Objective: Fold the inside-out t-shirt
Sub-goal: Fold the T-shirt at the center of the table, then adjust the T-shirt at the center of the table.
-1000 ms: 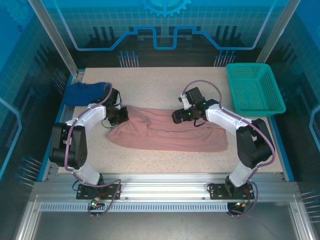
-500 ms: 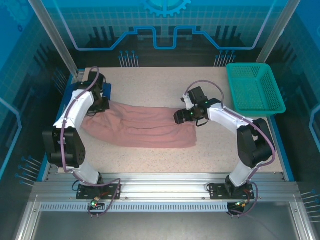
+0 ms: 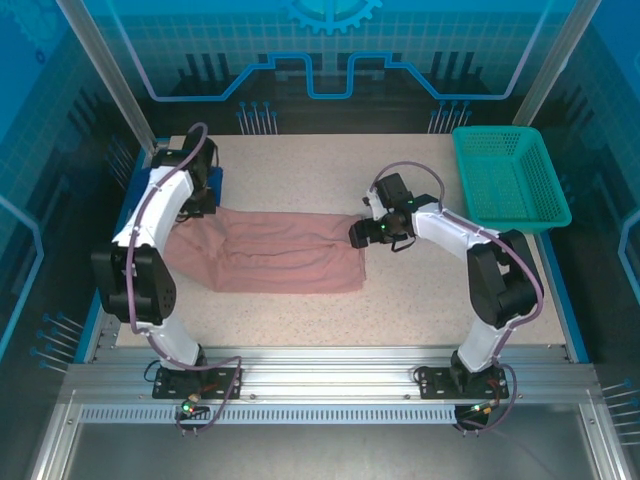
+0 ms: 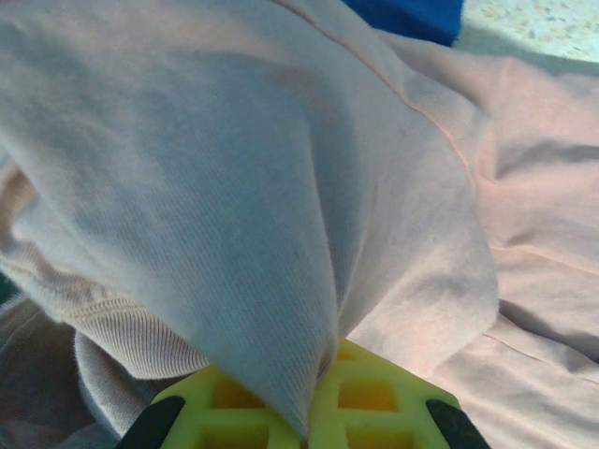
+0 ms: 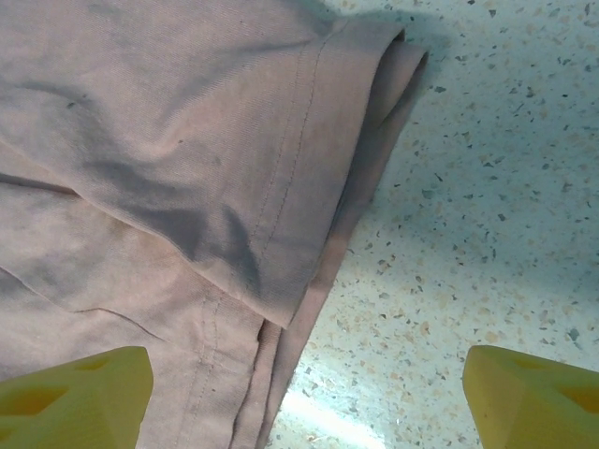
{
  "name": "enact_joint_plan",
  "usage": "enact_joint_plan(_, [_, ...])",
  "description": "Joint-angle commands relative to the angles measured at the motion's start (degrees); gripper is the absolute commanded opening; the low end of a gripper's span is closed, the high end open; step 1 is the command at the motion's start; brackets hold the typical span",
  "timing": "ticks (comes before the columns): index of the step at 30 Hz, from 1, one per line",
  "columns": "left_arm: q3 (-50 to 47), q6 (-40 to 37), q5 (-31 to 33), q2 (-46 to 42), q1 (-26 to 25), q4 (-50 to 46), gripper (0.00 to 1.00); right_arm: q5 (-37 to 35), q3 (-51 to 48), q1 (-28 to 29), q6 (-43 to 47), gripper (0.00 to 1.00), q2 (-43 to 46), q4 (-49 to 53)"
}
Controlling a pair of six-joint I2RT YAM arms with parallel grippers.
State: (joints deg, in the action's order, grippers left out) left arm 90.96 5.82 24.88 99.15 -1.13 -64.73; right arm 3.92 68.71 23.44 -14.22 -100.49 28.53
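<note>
Grips a bunched fold of the pink t-shirt (image 3: 285,265) in the left gripper (image 4: 312,419), fingers clamped on the cloth, at the far left of the table (image 3: 420,300), just beside a blue cloth (image 4: 412,14). Holds the right gripper (image 5: 304,393) over the shirt's right hem, fingers wide apart. Keeps the shirt across the table's middle, well apart from a green basket (image 3: 510,180) at far right.

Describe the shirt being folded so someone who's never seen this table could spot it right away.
On the speckled table, look between the left arm and the right arm: the dusty-pink t-shirt lies there as a wide band. It is the only large pink fabric, unlike the dark blue cloth at its left end and the rigid teal basket in the far right corner.
</note>
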Motion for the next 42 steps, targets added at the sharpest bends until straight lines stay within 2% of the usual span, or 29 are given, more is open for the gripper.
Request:
enact_joint_plan(1, [2.46,0.19,0.98,0.77,-2.21,-3.18,0.0,1.81,1.76,-0.06,-1.08,0.87,-0.53,0.56])
enact_joint_plan(21, [7.76,6.53,-0.38,3.54,-14.1,-11.2,0.0,4.69,2.87,0.7,-2.82,0.83,-3.96,-0.06])
enact_joint_plan(27, [8.75,9.54,-3.31,4.58,-16.92,-11.47,0.0,4.51,4.05,1.39,-3.32,0.81,-5.65,-0.04])
enact_joint_plan(33, [9.02,11.24,-5.73,5.74,-19.08,-10.6,0.0,5.4,5.12,1.55,-4.41,0.71,-8.21,-0.45])
enact_joint_plan(38, [8.96,11.4,-7.06,5.97,-19.78,-9.54,0.0,4.67,5.3,1.74,-4.68,0.59,-9.23,-0.38])
enact_joint_plan(42, [8.69,11.31,-7.14,6.04,-19.88,-9.3,0.0,1.65,5.62,2.13,-4.41,0.52,-10.75,0.91])
